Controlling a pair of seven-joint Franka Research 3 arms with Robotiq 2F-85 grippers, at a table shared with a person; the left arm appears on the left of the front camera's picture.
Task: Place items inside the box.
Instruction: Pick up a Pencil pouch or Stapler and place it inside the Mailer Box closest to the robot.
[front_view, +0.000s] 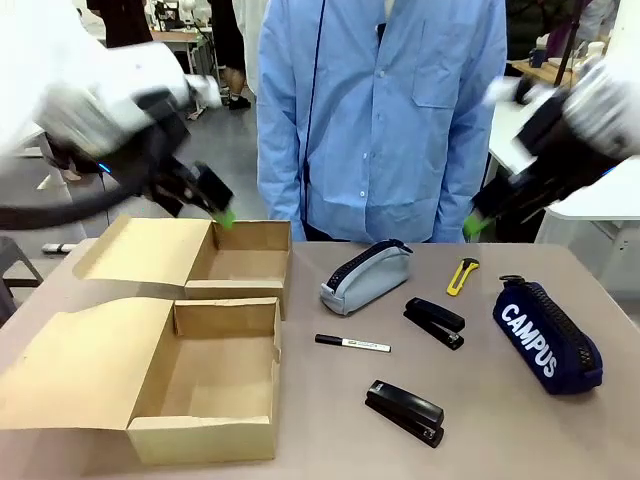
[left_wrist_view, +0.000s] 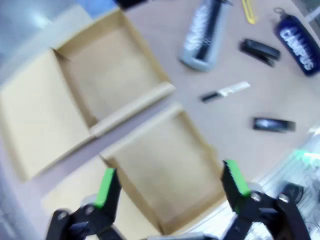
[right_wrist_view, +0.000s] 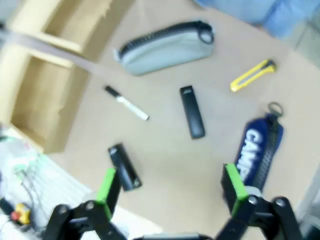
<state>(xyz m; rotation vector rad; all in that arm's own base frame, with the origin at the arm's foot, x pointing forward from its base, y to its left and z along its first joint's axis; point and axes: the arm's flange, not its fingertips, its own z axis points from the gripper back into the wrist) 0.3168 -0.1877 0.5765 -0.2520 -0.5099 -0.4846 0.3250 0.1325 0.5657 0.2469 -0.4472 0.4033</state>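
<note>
Nearest of all is the near brown cardboard box (front_view: 205, 437), its tray bare and its flat lid folded out to one side. In the left wrist view this tray lies straight beyond the left gripper (left_wrist_view: 170, 186), whose green-padded fingers are spread wide and hold nothing. Past the picture-left finger sits a second brown cardboard box (left_wrist_view: 107, 75) of the same make, likewise open and bare.

All the items lie out on the brown tabletop (front_view: 480, 455), none in either box. In the right wrist view the right gripper (right_wrist_view: 170, 186) also has its fingers parted and unloaded. One black stapler (right_wrist_view: 124, 167), low and closed, lies just past the tip of the picture-left finger. A second black stapler (right_wrist_view: 192, 111) lies straight ahead of the gap. The slim marker pen (right_wrist_view: 126, 103), white-barrelled with a black cap, lies out beyond the picture-left finger. Farthest ahead is the pale grey fabric pencil pouch (right_wrist_view: 165, 47), rounded, with a dark zip running along its top. The navy fabric pouch (right_wrist_view: 260, 150) is long and bears white block letters and a metal ring at one end. It lies just beside the picture-right finger, its near end hidden behind the pad. A yellow utility knife (right_wrist_view: 252, 75) lies well beyond that finger.

From the front, both grippers hang blurred above the table, the left over the far box's edge, the right before a person (front_view: 380, 120) in a light blue shirt.
</note>
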